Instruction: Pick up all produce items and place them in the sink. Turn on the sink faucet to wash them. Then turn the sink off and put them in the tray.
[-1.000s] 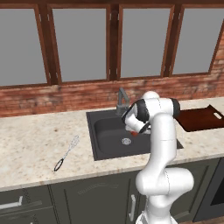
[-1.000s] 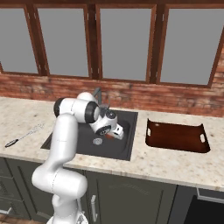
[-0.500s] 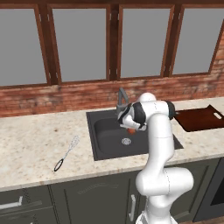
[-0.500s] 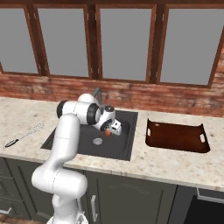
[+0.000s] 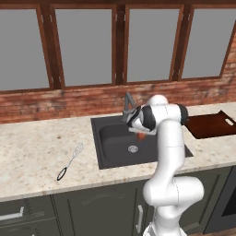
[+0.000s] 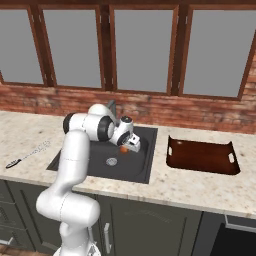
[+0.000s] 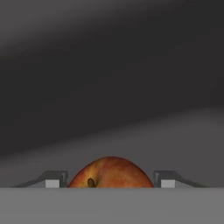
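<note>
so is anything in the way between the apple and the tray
Nothing visible is. The apple sits between the fingers of the gripper over the right side of the sink. Between the sink and the tray lies a bare strip of counter, and the tray itself holds nothing.

kitchen, black sink (image 5: 110,159) in stone counter (image 5: 32,156), brick wall (image 5: 69,103)

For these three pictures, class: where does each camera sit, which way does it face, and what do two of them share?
Left base view: behind the arm's left, facing the sink; arm at right.
Right base view: behind its right, facing the tray; arm at left.
Hand view: on the hand, facing the basin; fingertips flank the apple.
Shared: faucet, whisk.
</note>
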